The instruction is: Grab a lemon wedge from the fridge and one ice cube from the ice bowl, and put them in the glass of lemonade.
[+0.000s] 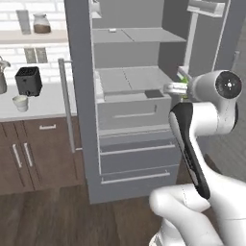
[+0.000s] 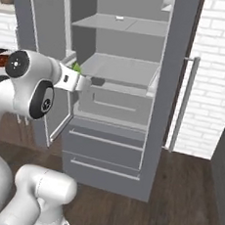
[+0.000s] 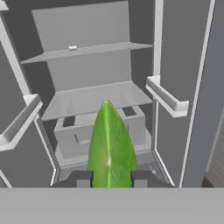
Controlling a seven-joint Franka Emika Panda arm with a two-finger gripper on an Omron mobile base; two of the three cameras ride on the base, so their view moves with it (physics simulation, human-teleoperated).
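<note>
Between the dark finger tips of the gripper (image 3: pixel 109 180) sits the lemon wedge (image 3: pixel 110 148), a smooth, pointed, leaf-shaped green sliver with a pale streak down its middle; the jaws are clamped on it. Ahead of it stands the fridge (image 1: pixel 81 120), matte grey, both doors swung wide, with flat bare shelves, a boxy crisper bin and two drawers below. From the base views the wedge (image 2: pixel 77 68) shows as a small green tip at the hand, just in front of the middle shelf. Left of the fridge, a pale counter (image 1: pixel 48 105) over brown wooden cabinets carries the glass of lemonade (image 1: pixel 20 103), a squat cream cup, beside a black boxy appliance (image 1: pixel 29 80)
</note>
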